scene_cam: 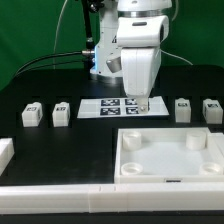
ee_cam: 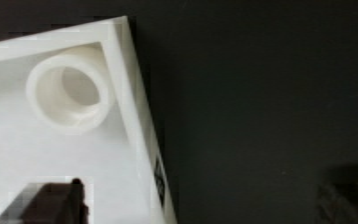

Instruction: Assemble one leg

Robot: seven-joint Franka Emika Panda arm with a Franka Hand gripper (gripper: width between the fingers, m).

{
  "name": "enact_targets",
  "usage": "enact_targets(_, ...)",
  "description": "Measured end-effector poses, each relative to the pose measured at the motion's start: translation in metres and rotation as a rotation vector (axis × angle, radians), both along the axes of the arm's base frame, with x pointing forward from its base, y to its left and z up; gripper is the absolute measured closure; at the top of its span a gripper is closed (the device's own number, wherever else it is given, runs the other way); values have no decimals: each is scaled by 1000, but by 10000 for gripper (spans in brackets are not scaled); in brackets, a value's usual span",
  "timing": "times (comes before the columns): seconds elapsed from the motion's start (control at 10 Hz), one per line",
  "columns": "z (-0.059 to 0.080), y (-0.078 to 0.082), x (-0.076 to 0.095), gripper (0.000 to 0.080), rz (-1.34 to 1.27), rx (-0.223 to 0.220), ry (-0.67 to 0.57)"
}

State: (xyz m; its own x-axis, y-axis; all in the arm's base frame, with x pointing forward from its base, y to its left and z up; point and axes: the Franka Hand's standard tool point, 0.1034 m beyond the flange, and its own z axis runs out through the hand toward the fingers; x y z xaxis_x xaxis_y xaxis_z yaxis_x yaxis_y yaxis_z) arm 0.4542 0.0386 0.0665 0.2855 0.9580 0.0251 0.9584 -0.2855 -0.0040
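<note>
As I judge it, nothing of the assembly is done yet. In the exterior view all four legs stand loose on the black tabletop (scene_cam: 60, 150), in a row across the middle of the frame. The outer left leg (scene_cam: 32, 114) and the inner left leg (scene_cam: 62, 112) are on the exterior view's left. The inner right leg (scene_cam: 183, 108) and the outer right leg (scene_cam: 211, 109) are on the exterior view's right, and the marker board (scene_cam: 118, 105) lies between the two pairs. The panel (scene_cam: 170, 160) lies in the lower right of that frame, sockets up. Every socket I can see is bare.

The hand (scene_cam: 143, 107) hangs near the centre of the frame, over the marker board's right end and just behind the panel's far edge. It is apart from every leg. In the wrist view its fingers (ee_cam: 48, 203) are spread wide and grip nothing; beneath the gap are only dark tabletop and a corner of the panel. One round socket (ee_cam: 69, 94) shows clearly there, and it is empty.

So the whole job lies ahead, as I read it: go to a leg, close on it, carry it to a corner socket and seat it there. The inner right leg looks nearest to the hand. I can't tell from these views which socket is meant.
</note>
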Motion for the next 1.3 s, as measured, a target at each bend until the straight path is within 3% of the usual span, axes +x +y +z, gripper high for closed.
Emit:
enact_targets(0.4, -1, 1, -4, 151, -460, 10, 16)
enact_targets(0.7, -3, 17, -15, 151, -822, 34, 8)
enact_targets(0.9, 0, 38, -21, 151, -1076, 49, 23)
enact_targets(1.1, 3, 61, -30, 151, -1085, 50, 27)
enact_targets(1.3, 2, 101, -47, 151, -1137, 51, 47)
